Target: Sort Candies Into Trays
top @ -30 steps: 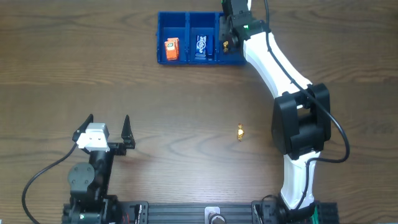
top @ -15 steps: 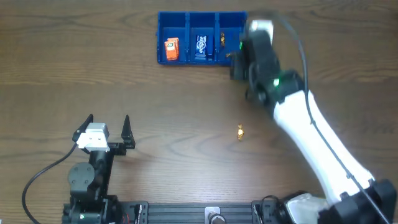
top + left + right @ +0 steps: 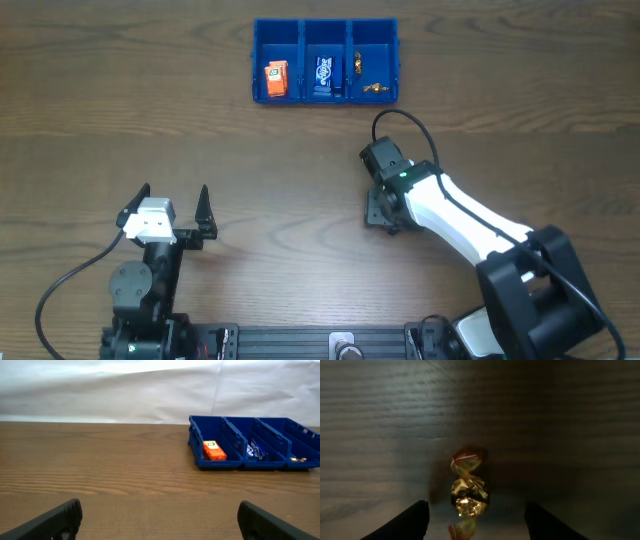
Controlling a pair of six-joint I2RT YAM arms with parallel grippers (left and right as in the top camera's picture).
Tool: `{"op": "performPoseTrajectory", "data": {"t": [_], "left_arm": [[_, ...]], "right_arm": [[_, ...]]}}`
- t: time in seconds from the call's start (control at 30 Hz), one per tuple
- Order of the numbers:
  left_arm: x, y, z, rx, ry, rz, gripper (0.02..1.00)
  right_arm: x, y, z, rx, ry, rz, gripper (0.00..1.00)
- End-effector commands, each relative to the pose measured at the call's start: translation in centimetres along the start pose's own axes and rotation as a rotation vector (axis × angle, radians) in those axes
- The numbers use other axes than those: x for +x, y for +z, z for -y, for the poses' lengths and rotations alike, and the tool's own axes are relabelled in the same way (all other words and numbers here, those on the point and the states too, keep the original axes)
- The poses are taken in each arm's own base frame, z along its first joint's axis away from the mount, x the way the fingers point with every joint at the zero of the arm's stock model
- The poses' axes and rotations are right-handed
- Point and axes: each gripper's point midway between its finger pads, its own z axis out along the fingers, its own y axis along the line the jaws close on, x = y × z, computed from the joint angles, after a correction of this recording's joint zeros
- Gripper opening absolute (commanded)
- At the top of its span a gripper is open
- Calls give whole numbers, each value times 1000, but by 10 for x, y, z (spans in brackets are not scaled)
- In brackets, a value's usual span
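Observation:
A gold-wrapped candy (image 3: 468,491) lies on the wooden table, just ahead of and between my right gripper's open fingers (image 3: 412,521). In the top view the right gripper (image 3: 382,213) hangs low over that spot at mid-table and covers the candy. The blue three-compartment tray (image 3: 320,99) stands at the far edge. It holds an orange candy (image 3: 276,80) on the left, a blue-wrapped one (image 3: 324,72) in the middle and gold candies (image 3: 373,89) on the right. My left gripper (image 3: 175,205) rests open near its base, holding nothing; its wrist view looks toward the tray (image 3: 220,464).
Bare wooden tabletop (image 3: 120,120) surrounds the tray and both arms. A white backdrop (image 3: 110,390) rises behind the table's far edge. The right arm's white link (image 3: 470,222) stretches diagonally from the bottom right corner.
My right arm swung back from the tray's right compartment, leaving a gold candy there, and came down over the gold candy at mid-table. The left arm has stayed put.

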Motion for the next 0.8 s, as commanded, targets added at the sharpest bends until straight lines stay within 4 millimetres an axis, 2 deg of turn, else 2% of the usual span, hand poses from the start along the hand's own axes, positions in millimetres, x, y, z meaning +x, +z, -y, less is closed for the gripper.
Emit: {"op": "performPoseTrajectory", "data": {"t": [0.03,0.23,0.33,0.43,0.67,0.77,0.8], "left_arm": [[16,1,1,11,1,-49,998],[16,1,1,11,1,-49,998],[16,1,1,11,1,-49,998],[16,1,1,11,1,-49,998],[16,1,1,11,1,-49,998],[16,1,1,11,1,-49,998],[16,1,1,11,1,-49,996]], "right_arm": [[-4,8,0,4,23,5,623],[-9,9,5,18,34,22,570],[-9,9,6,20,34,23,470],[-10,9,6,21,34,24,288],[-15,8,2,4,38,46,178],[-25,-12,-6,-33,35,88,161],[-35,-31,-11,-54,28,127,161]]}}
